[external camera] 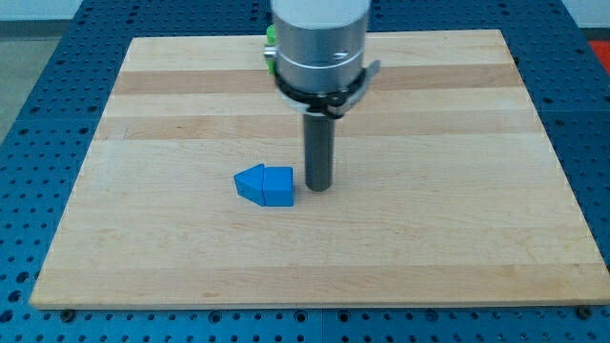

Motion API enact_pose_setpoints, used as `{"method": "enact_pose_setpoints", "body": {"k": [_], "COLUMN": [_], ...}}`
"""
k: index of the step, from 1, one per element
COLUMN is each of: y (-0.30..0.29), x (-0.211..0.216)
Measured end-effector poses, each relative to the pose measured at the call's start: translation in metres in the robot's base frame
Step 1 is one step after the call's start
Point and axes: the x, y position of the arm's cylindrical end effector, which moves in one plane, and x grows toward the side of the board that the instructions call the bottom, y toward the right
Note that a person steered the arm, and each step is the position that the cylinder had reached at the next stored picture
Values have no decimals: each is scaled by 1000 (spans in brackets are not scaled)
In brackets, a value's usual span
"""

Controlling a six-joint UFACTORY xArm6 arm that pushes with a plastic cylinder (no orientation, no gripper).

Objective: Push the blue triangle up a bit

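Observation:
A blue triangle block (266,185) lies on the wooden board (429,238), a little left of the board's middle. My tip (317,187) stands on the board just to the view's right of a blue cube at the triangle's right side, close beside the cube's right edge; I cannot tell whether it touches. The rod rises from there to the arm's grey wrist (319,43) at the view's top.
A bit of a green thing (271,43) peeks out at the left of the wrist, near the board's top edge; most of it is hidden. The board lies on a blue perforated table (38,114).

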Motion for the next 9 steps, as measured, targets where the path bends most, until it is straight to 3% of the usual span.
{"method": "enact_pose_setpoints", "body": {"k": [5, 9], "y": [-105, -148], "x": [24, -34]}}
